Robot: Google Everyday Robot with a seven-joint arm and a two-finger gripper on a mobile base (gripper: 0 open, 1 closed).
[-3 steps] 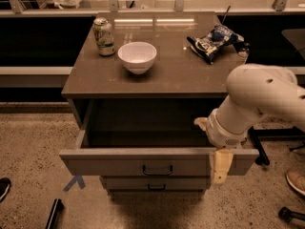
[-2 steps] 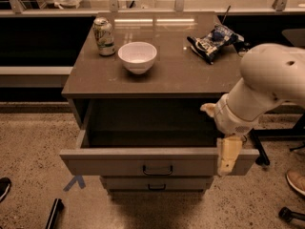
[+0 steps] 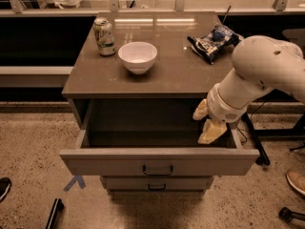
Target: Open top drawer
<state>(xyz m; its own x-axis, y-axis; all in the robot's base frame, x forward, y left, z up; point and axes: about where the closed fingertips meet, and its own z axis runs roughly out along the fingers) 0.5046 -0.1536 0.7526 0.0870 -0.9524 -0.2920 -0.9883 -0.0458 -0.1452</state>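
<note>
The top drawer [image 3: 107, 162] stands pulled far out from the grey-brown cabinet. Its flat front faces me, with a small dark loop handle [image 3: 157, 170]. Its plain grey inside [image 3: 143, 125] is empty. My gripper [image 3: 202, 127] hangs on the white arm [image 3: 259, 70] over the drawer's right end, just above the inside and behind the front panel. Its two yellowish fingers [image 3: 212, 131] stand apart and hold nothing. It touches neither the handle nor the front.
On the cabinet top [image 3: 181, 75] stand a drink can [image 3: 104, 36], a white bowl [image 3: 137, 56] and a snack bag [image 3: 212, 41]. A lower drawer [image 3: 155, 184] is shut beneath. Blue tape [image 3: 74, 182] marks the floor at the left. A shoe [image 3: 296, 180] is at the right.
My gripper has risen and drawn back from the drawer's right front corner to above its inside. The drawer has stayed pulled out.
</note>
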